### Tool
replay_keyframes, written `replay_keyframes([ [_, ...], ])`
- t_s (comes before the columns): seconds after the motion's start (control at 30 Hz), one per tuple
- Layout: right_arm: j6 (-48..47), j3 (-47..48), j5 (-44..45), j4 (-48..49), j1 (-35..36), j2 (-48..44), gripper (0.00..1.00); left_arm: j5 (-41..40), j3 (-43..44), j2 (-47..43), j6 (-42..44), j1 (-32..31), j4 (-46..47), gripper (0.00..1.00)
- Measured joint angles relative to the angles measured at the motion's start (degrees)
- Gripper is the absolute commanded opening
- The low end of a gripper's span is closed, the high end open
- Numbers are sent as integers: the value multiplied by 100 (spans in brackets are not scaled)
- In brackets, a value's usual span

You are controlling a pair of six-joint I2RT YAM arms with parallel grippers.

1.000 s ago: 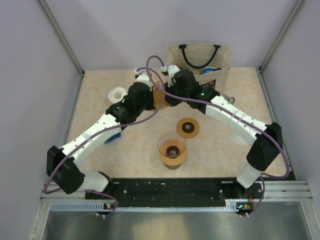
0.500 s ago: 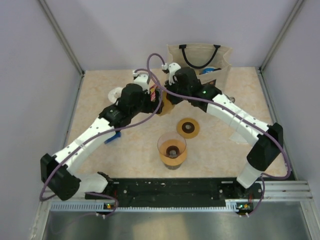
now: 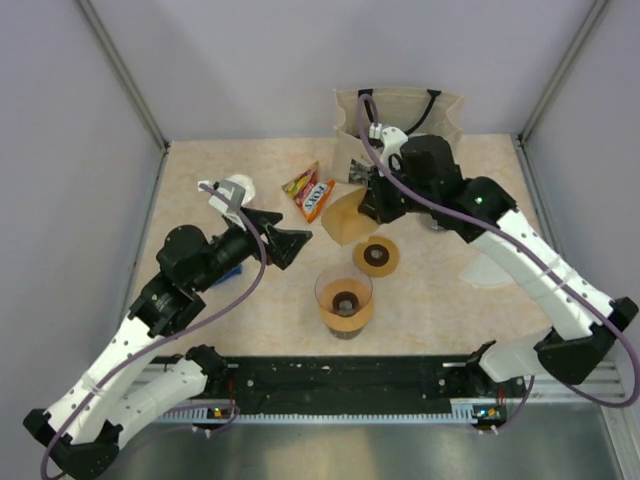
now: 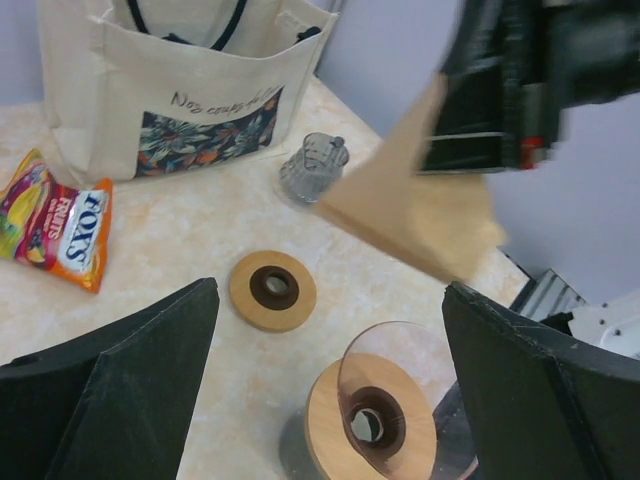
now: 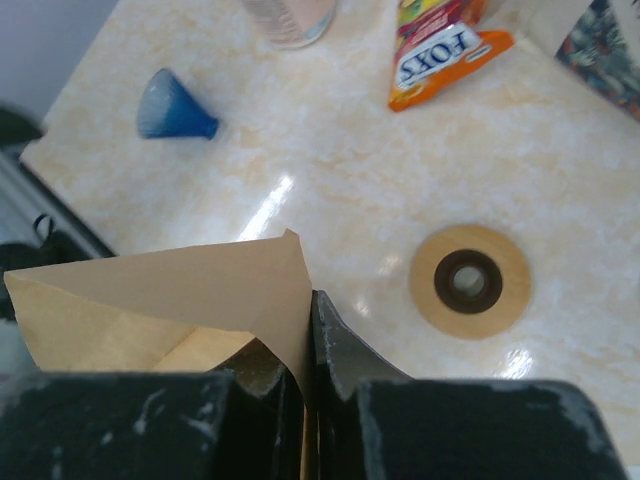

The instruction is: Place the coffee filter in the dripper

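The brown paper coffee filter point(image 3: 345, 221) hangs in the air above the table, pinched at one edge by my right gripper point(image 3: 368, 208), which is shut on it. In the right wrist view the filter point(image 5: 170, 300) sticks out to the left of the gripper point(image 5: 308, 302). The dripper point(image 3: 345, 300), a clear glass cone in a wooden collar, stands upright nearer the front, below the filter. My left gripper point(image 3: 281, 240) is wide open and holds nothing, left of the filter. Its wrist view shows the filter point(image 4: 420, 210) above the dripper point(image 4: 395, 405).
A loose wooden ring point(image 3: 376, 257) lies just behind the dripper. A candy bag point(image 3: 310, 191) and a cloth tote bag point(image 3: 400, 115) are at the back. A white cup point(image 3: 237, 187), a blue funnel point(image 5: 170, 108) and a small glass cup point(image 4: 312, 168) also stand on the table.
My left gripper has opened and the left arm has drawn back toward the near left. The right gripper kept the filter and moved right and nearer, toward the dripper.
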Motion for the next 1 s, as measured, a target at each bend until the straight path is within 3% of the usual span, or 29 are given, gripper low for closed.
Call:
replay_keyframes([
  [0.23, -11, -70, -990, -962, 122, -643, 5, -990, -144, 232, -179, 0, -92, 99],
  [0.43, -116, -273, -1429, -1620, 402, -382, 5, -1766, -264, 461, -323, 4, -350, 99],
  [0.67, -245, -271, -1547, -1969, 688, -94, 6, -2135, -264, 649, -363, 4, -402, 99],
  [0.77, -293, -256, -1510, -2100, 852, 44, 13, -2159, -264, 726, -363, 4, -413, 99],
  [0.83, -321, -254, -1471, -2166, 929, 146, 25, -2170, -264, 761, -363, 4, -435, 99],
  [1.0, -369, -186, -1338, -2291, 1062, 372, 36, -2210, -264, 769, -361, 7, -461, 99],
])
